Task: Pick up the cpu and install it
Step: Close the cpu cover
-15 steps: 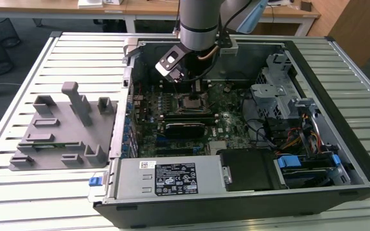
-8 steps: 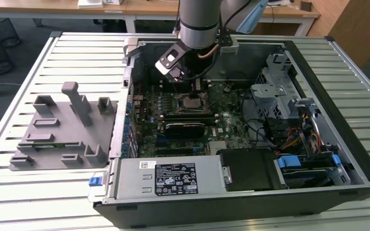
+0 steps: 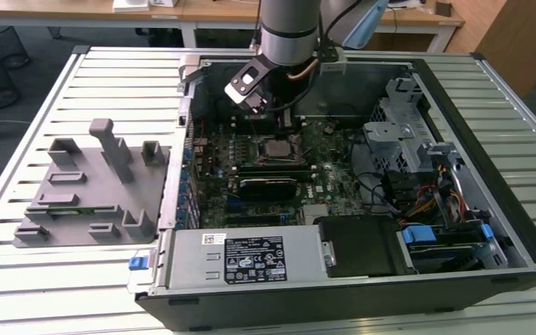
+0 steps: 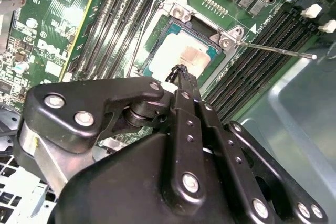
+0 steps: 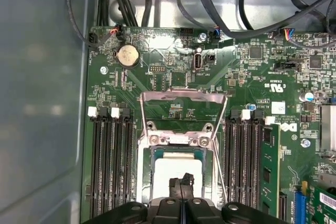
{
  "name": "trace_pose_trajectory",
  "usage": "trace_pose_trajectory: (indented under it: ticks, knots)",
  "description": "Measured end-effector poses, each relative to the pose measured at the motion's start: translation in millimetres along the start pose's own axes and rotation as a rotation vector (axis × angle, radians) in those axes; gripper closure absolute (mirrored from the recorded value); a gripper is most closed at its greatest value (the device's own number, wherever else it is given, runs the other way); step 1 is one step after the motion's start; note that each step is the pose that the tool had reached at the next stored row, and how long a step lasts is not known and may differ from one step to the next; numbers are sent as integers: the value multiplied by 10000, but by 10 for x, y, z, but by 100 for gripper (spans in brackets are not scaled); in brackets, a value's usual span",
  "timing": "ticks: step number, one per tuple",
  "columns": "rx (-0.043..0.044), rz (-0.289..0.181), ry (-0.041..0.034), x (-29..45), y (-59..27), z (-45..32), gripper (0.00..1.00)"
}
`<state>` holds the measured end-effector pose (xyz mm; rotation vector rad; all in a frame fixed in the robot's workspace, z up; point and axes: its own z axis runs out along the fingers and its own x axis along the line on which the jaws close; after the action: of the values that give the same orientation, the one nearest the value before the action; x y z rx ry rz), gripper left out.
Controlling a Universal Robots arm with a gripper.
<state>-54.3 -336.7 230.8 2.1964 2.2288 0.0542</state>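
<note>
While my pincer (image 5: 181,180) hangs closed above the cpu (image 5: 165,171), it grips nothing.
It looks seated in the socket (image 5: 146,174); I'd stay centred, clear of the open latch (image 5: 184,94).

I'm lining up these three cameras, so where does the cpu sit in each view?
Exterior view: the cpu lies in the middle of the green motherboard.
Second wrist view: the cpu lies just beyond the gripper.
First wrist view: the cpu lies just beyond the gripper.
Shared landmark: the green motherboard around it.
</note>
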Motion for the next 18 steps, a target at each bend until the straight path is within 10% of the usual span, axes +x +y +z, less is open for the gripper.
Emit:
trace_pose_trajectory:
  ticks: [18]
  knots:
    - [0, -1, 0, 3, 4, -199, 89]
